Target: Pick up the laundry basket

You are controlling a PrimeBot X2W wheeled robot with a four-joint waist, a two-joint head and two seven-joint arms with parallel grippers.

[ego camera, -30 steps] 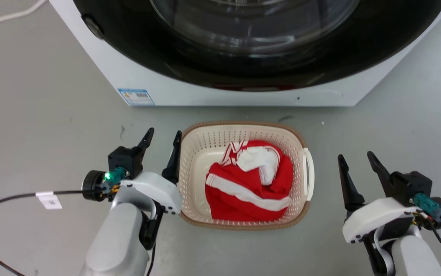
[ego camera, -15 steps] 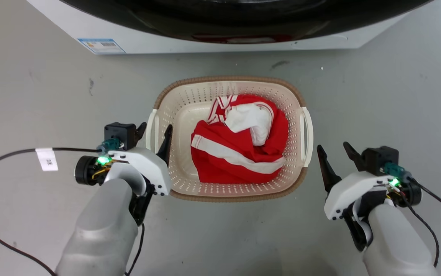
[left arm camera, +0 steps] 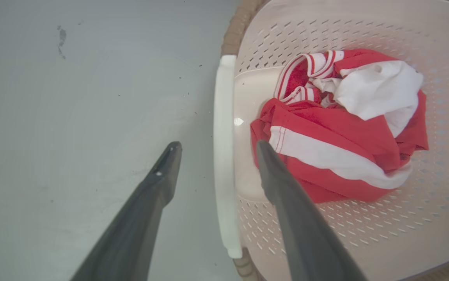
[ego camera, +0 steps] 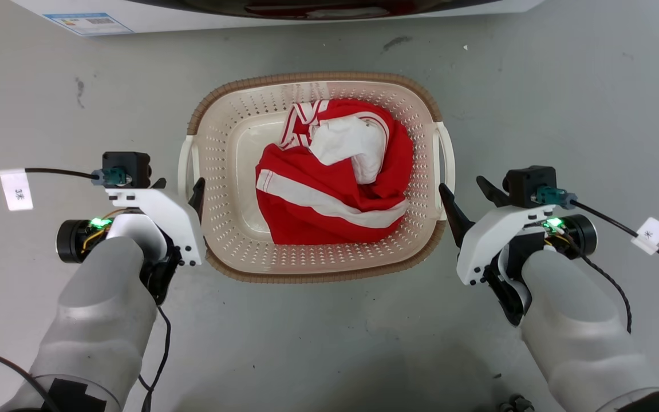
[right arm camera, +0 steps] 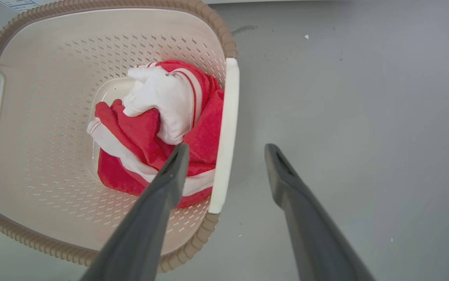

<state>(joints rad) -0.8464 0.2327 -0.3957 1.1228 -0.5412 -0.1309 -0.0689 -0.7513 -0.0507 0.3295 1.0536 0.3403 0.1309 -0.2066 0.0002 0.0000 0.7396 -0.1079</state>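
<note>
Now the laundry basket (ego camera: pixel 318 257) sits on the floor (ego camera: pixel 329 343), its long side running left to right. The left gripper (left arm camera: pixel 217 144) and the right gripper (ego camera: pixel 461 183) each have fingers spread apart around one of its handles (left arm camera: pixel 223 156).

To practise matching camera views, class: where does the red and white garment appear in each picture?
Head view: red and white garment, centre of picture.
Left wrist view: garment right of centre.
Right wrist view: garment left of centre.
Shared landmark: the brown rim of the laundry basket around it.
</note>
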